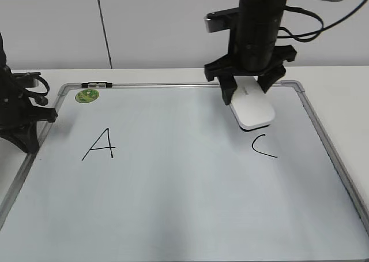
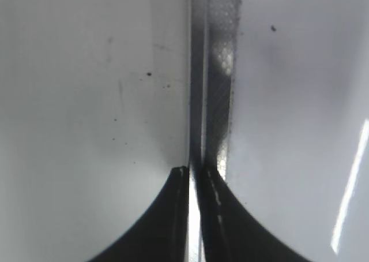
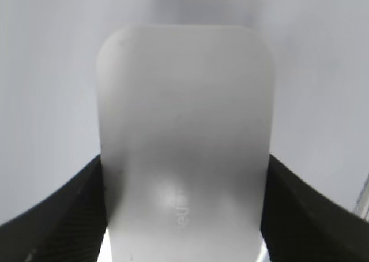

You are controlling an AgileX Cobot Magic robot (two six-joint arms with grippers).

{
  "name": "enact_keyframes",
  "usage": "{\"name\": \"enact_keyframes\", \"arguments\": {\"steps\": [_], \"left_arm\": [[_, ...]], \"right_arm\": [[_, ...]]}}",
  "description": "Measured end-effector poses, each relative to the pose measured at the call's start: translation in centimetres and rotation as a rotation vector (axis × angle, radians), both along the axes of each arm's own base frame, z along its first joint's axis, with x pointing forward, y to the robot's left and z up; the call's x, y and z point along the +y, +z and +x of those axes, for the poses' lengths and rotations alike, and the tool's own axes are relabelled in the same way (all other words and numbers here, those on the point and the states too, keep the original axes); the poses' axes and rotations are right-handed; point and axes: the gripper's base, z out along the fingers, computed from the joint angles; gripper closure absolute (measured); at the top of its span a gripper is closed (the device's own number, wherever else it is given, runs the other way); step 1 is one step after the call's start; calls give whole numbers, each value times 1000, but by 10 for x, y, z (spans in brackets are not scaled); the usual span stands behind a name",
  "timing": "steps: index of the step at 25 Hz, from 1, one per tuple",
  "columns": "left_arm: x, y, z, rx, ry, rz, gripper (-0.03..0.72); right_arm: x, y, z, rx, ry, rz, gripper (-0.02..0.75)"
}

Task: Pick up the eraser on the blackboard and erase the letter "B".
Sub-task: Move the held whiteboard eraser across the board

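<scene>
Now the right gripper (image 1: 252,84) holds the eraser (image 1: 252,106) by its far end, with one black jaw on each long side. The eraser is white, and it sticks out from the jaws toward the near edge of the board (image 1: 173,204). It sits over the far right part of the board, just above the letter C (image 1: 263,146). Its bottom does not touch the board. In the right wrist view the eraser (image 3: 184,141) fills most of the picture, with small grey letters near the jaws, and the right gripper (image 3: 184,216) presses on both its sides.

The letter A (image 1: 100,144) is on the left part of the board. Between the A and the C the board is bare, and no B can be seen there. A round green sticker (image 1: 87,95) sits in the far left corner, just inside the grey frame (image 1: 323,135).

The left gripper (image 1: 26,120) rests at the left edge of the board, on the white desk (image 1: 340,77). In the left wrist view its jaws are pressed close together with nothing between them, right over the frame strip (image 2: 216,71); the left gripper (image 2: 194,175) shows only as two dark tips
</scene>
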Motion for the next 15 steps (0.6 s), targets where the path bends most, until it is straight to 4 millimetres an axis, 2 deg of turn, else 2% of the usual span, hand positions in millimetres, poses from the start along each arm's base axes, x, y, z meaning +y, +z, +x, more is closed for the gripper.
{"name": "enact_keyframes", "arguments": {"steps": [7, 10, 15], "left_arm": [[0, 0, 0, 0, 2, -3, 650], [0, 0, 0, 0, 2, -3, 648], [0, 0, 0, 0, 3, -4, 646]], "right_arm": [[-58, -5, -28, 82, -119, -66, 209], [-78, -2, -41, 103, -154, -75, 209], [-110, -9, -63, 170, -229, -74, 209]]}}
